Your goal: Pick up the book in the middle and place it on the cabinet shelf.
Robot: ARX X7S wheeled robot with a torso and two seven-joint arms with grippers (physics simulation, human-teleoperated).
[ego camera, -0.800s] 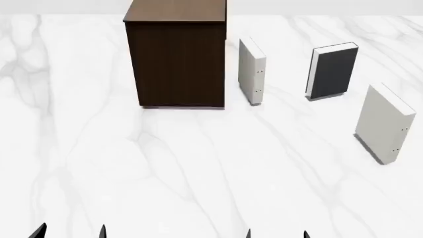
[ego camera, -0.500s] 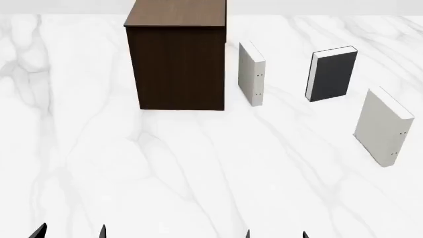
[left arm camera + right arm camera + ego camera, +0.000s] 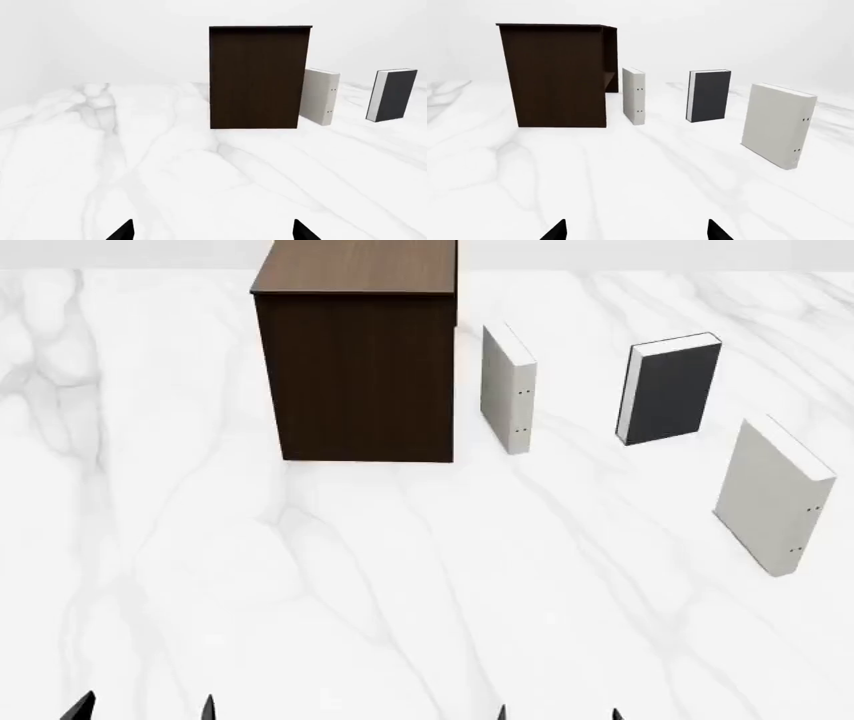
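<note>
Both grippers, left gripper (image 3: 144, 708) and right gripper (image 3: 558, 712), sit spread and empty at the near edge of the white marble bench (image 3: 400, 590), well apart from everything. Largest is the tall dark brown wood-grain cabinet shelf (image 3: 358, 350). Beside it stand two pale off-white books (image 3: 507, 388) (image 3: 777, 495), and between them, farther back, the thick charcoal hardback book (image 3: 671, 388), upright. It looks stiff, fairly heavy and smooth-covered; gripping across its two covers near the top seems safest.

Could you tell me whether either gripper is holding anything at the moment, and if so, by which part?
Nothing is held: the left gripper and right gripper are both open and empty, apart from the dark book.
</note>
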